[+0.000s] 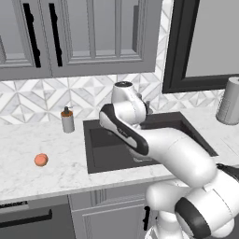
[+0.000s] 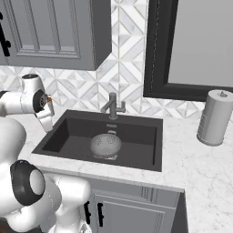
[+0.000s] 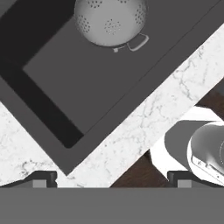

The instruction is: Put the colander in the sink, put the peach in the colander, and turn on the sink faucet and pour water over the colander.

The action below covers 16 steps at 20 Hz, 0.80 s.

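The grey colander (image 2: pixel 105 144) sits upside down on the floor of the dark sink (image 2: pixel 136 132), below the faucet (image 2: pixel 112 107), whose spout is dry. From above, the colander (image 3: pixel 109 19) lies near the middle of the sink (image 3: pixel 87 78). The orange-pink peach (image 1: pixel 41 160) rests on the marble counter, well left of the sink (image 1: pixel 100 154). My gripper (image 3: pixel 113 180) hangs open and empty over the sink's near-left edge, and stands at the basin's left rim (image 2: pixel 47 123) in the right base view.
A soap bottle (image 1: pixel 68 120) stands on the counter (image 1: pixel 46 140) by the sink's back-left corner. A paper towel roll (image 2: pixel 214 118) stands right of the sink. Wall cabinets hang above, and a dark window frame (image 2: pixel 152 54) rises behind the faucet.
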Available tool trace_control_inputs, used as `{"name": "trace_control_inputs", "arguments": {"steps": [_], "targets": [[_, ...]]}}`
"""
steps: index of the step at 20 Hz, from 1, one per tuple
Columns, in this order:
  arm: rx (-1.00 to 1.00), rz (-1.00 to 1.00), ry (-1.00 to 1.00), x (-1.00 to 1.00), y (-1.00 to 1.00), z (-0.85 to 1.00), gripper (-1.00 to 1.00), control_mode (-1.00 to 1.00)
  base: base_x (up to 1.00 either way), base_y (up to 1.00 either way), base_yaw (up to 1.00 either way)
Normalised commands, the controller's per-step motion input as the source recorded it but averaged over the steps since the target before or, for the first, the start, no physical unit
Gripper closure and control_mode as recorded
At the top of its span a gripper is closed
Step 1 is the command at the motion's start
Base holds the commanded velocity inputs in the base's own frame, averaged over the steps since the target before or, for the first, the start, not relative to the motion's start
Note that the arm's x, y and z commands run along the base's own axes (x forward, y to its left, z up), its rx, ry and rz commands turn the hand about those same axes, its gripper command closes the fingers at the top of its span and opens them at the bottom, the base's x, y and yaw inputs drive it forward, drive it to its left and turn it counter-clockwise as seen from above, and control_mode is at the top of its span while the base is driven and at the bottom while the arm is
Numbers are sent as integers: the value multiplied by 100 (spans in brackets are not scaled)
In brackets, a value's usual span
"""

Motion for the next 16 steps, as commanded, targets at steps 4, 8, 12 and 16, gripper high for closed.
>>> {"name": "trace_control_inputs", "arguments": {"steps": [4,8,12,16], "targets": [[0,27,0,0,69,1,-100,-100,0,0,0],[0,26,0,0,67,0,-100,-100,0,0,0],[0,22,0,0,71,0,-100,-100,0,0,0],[0,18,0,7,68,-4,-100,-100,0,0,0]]}}
